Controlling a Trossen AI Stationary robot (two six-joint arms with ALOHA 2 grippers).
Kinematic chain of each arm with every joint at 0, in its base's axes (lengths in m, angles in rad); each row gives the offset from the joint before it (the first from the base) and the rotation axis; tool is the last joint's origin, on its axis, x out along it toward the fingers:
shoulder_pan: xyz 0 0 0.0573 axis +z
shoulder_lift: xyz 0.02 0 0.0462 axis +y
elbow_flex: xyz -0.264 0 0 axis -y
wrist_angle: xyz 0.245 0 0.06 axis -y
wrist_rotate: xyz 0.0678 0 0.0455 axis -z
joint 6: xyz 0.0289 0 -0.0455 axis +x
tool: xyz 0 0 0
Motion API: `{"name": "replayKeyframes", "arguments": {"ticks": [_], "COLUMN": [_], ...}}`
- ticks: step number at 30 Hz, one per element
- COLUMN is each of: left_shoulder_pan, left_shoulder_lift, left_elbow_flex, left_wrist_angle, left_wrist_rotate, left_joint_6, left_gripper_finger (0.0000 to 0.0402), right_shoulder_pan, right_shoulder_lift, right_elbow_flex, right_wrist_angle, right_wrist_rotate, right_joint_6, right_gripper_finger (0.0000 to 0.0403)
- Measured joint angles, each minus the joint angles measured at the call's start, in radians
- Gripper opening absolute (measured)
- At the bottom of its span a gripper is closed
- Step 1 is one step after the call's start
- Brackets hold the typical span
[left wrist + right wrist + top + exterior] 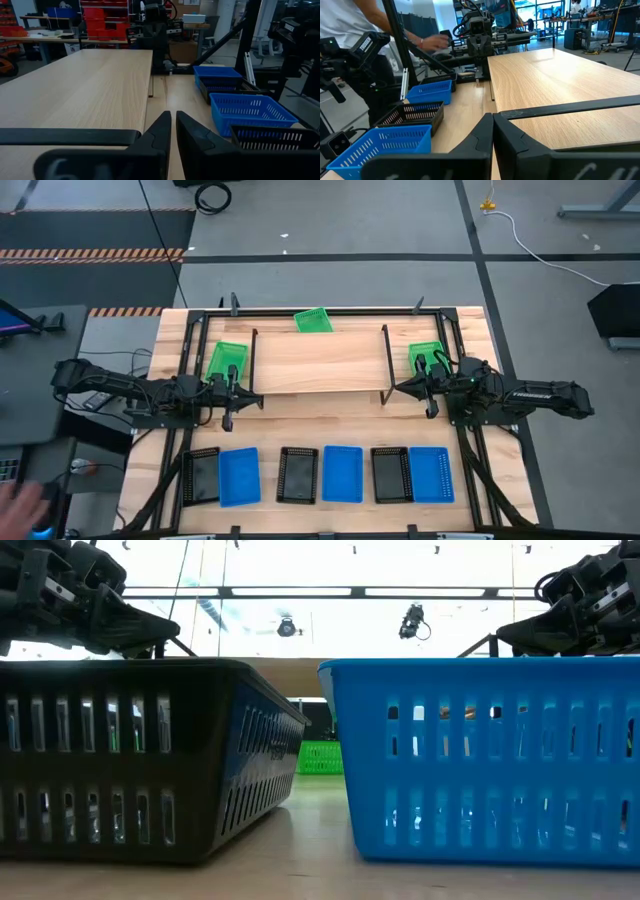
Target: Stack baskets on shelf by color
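The shelf is a light plank on black wire legs in the middle of the table. Three green baskets rest on the table around it: one by its left end, one behind it, one by its right end. Black baskets and blue baskets alternate in a row along the near edge. My left gripper hovers level at the shelf's left end, shut with only a thin slit. My right gripper hovers level at the right end, shut. Neither holds anything.
A black frame runs round the tabletop. The low view looks between a black basket and a blue basket at a green basket beyond. A person stands past the table's left side, a hand at the near left.
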Motion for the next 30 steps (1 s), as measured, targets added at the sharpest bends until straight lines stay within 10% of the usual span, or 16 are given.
{"name": "replayKeyframes", "arguments": {"ticks": [30], "left_shoulder_pan": [0.0], "left_shoulder_lift": [0.0], "left_elbow_flex": [0.0], "left_wrist_angle": [0.0], "left_wrist_rotate": [0.0], "left_joint_6": [0.0], "left_gripper_finger": [0.0036], "right_shoulder_pan": [0.0], "right_shoulder_lift": [0.0], "right_elbow_flex": [0.0], "right_wrist_angle": [0.0], "right_wrist_rotate": [0.0], "right_joint_6": [0.0], "right_gripper_finger": [0.0016]}}
